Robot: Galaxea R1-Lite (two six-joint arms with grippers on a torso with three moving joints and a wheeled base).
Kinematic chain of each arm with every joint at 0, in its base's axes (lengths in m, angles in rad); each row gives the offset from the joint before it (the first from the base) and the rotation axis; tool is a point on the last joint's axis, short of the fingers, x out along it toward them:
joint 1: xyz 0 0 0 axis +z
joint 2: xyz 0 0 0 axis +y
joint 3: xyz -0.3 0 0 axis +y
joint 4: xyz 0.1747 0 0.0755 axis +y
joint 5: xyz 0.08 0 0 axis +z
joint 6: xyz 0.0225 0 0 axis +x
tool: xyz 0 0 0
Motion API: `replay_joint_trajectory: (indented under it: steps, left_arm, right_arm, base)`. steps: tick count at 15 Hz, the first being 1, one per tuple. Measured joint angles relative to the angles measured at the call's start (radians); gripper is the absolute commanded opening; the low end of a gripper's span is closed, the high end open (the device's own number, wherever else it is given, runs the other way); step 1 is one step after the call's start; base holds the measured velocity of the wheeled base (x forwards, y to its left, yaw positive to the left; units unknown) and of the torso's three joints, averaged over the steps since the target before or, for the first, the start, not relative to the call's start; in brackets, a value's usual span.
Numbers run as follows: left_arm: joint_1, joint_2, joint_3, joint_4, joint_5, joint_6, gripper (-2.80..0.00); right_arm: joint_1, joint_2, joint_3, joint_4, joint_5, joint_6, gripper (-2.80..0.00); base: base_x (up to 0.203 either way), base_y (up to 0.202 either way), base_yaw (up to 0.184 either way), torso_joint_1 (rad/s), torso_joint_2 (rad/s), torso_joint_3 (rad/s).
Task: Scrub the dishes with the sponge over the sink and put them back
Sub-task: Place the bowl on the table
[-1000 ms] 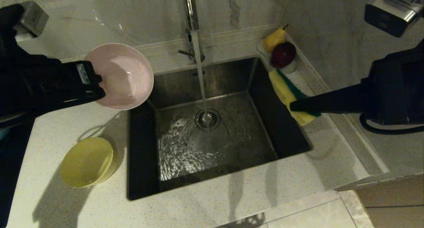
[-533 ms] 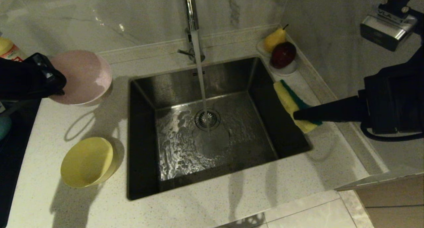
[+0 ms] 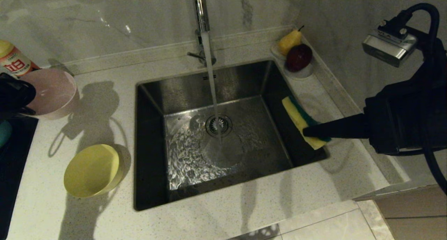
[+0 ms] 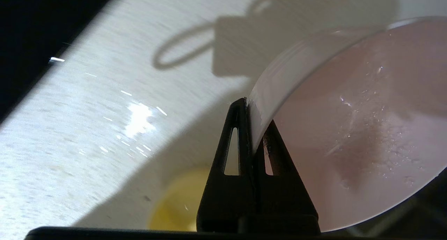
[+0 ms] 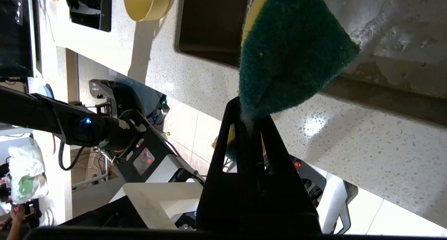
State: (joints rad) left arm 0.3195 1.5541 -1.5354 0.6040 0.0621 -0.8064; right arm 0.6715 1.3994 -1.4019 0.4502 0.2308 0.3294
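**Pink bowl at far left counter, sponge parked at sink's right edge**

Left gripper [image 4: 252, 128]: jaws closed tight on the rim of the pink bowl [image 3: 52, 91], one finger inside the wall, one outside. Head view puts the bowl at the far left of the counter [image 3: 227, 212], beside a bottle with a red label [image 3: 14, 62], opening facing up and slightly tilted. Can't tell if its base is touching the counter or just above it. Droplets visible on the inside wall in the left wrist view.

Right gripper [image 5: 249, 125]: jaws pinched shut on one end of the sponge [image 3: 303, 123]. Sponge hangs over the sink's right rim, long axis running roughly front-to-back along that edge, green scouring face turned toward the right-hand counter, yellow foam toward the basin.

Sink [image 3: 150, 156]: tap [image 3: 200, 9] running, stream landing on the drain strainer [image 3: 219, 125].

Yellow bowl [image 3: 92, 170]: on the counter left of the sink, nearer the front edge, well clear of both grippers. No blue bowl that I can make out.

Key geometry: the yellow bowl sits in front of the pink one, on the left arm's side; the right arm is across the sink and busy with the sponge. My read: pink bowl is being put back, so once it's released the left gripper goes for the yellow bowl's rim. Sponge is already near the basin, short move inward to meet it.

Risk: rim pinch on wet plastic may slip.
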Motion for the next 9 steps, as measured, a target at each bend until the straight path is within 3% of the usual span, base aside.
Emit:
replay_joint_trajectory:
  steps: [3, 9]
  left_arm:
    - [0.087, 0.043, 0.013, 0.000, -0.029, -0.007, -2.80]
    - [0.190, 0.145, 0.049, -0.002, -0.042, -0.029, -2.80]
  right_arm:
    - [0.004, -0.004, -0.004, 0.000, 0.000, 0.000, -2.80]
    - [0.005, -0.004, -0.008, 0.000, 0.000, 0.000, -2.80]
  base:
    - [0.000, 0.000, 0.000, 0.000, 0.00, 0.000]
    - [0.000, 0.000, 0.000, 0.000, 0.00, 0.000]
